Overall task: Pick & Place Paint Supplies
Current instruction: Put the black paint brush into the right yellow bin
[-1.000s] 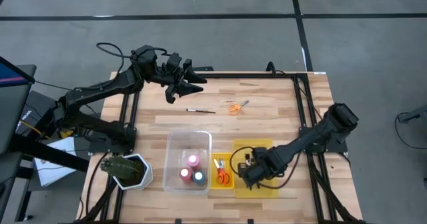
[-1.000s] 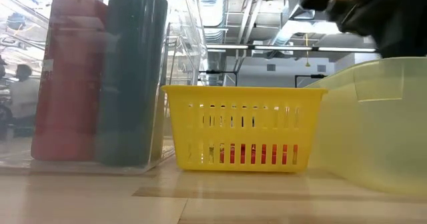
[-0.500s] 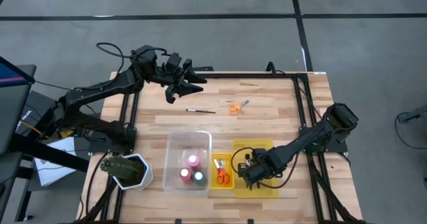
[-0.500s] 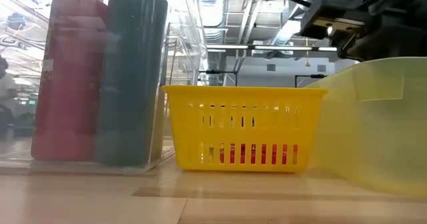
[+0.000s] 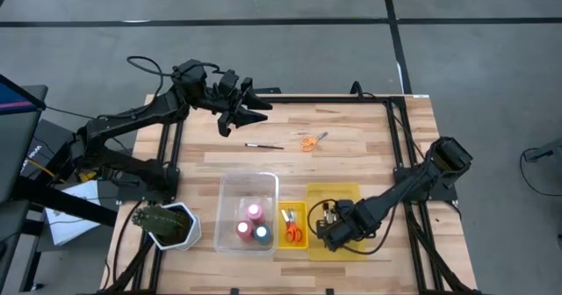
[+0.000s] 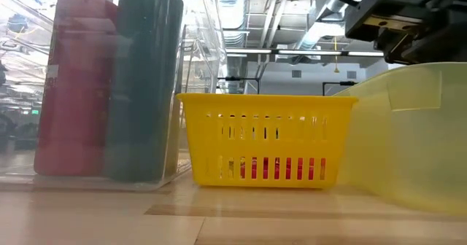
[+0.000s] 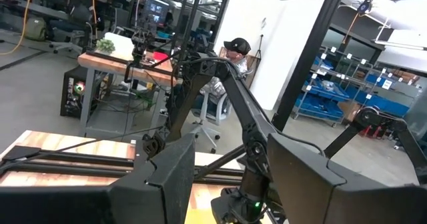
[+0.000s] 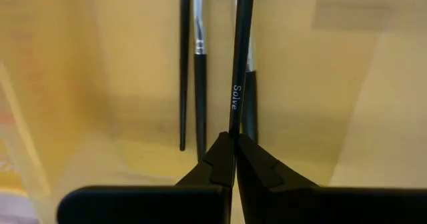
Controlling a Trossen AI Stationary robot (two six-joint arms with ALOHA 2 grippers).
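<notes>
paintbrush pinched in closed right claw, long axis crosswise to fingers, over yellow bin.

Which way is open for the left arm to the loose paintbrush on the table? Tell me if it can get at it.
Probably yes. The left gripper hangs open just behind the paintbrush, which lies alone on bare wood, apart from the orange scissors. Nothing stands between them.
</notes>
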